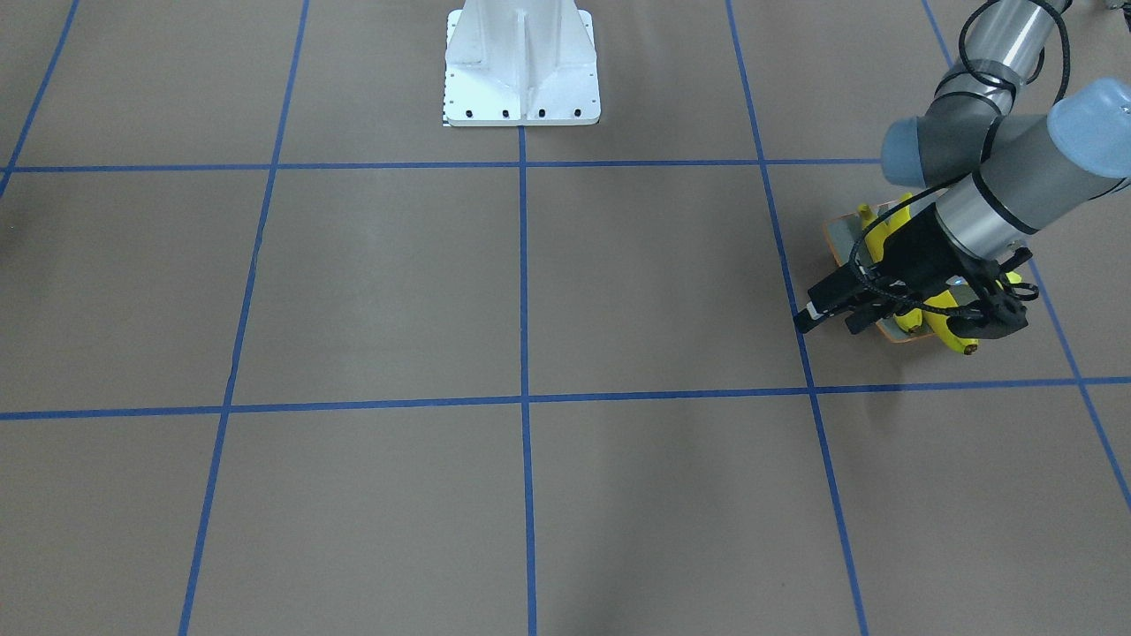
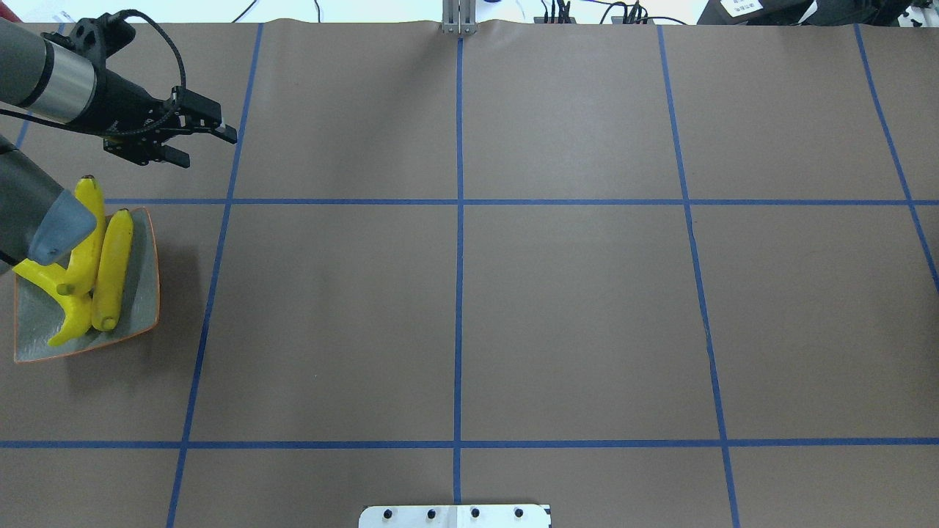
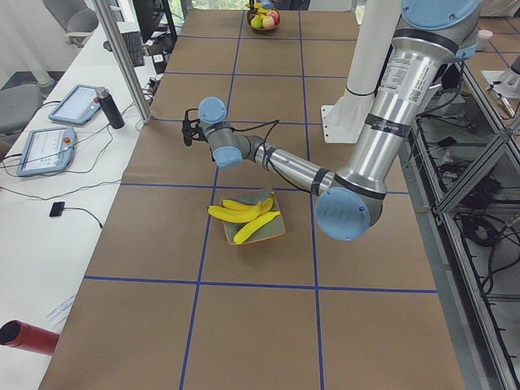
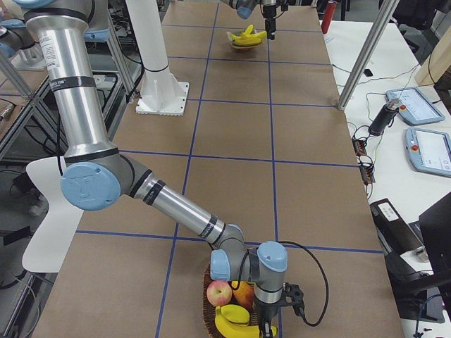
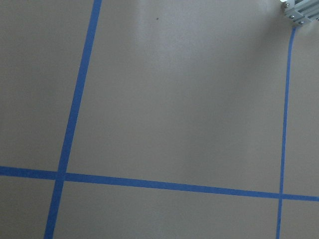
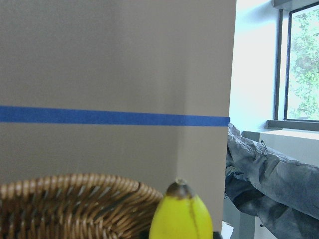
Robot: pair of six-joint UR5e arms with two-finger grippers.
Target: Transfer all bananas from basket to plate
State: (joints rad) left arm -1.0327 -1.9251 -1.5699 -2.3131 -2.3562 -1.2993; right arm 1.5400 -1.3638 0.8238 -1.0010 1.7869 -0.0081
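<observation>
Three yellow bananas lie on the grey-green plate at the table's left end, seen also in the left side view as bananas. My left gripper hovers beyond the plate, open and empty. At the far right end stands the wicker basket. It holds another banana, whose dark tip fills the bottom of the right wrist view as a banana beside the basket rim. My right gripper reaches down at that banana. I cannot tell whether it is open or shut.
An apple and an orange fruit share the basket. The white robot base stands mid-table. A side bench with tablets and a metal post runs along the operators' edge.
</observation>
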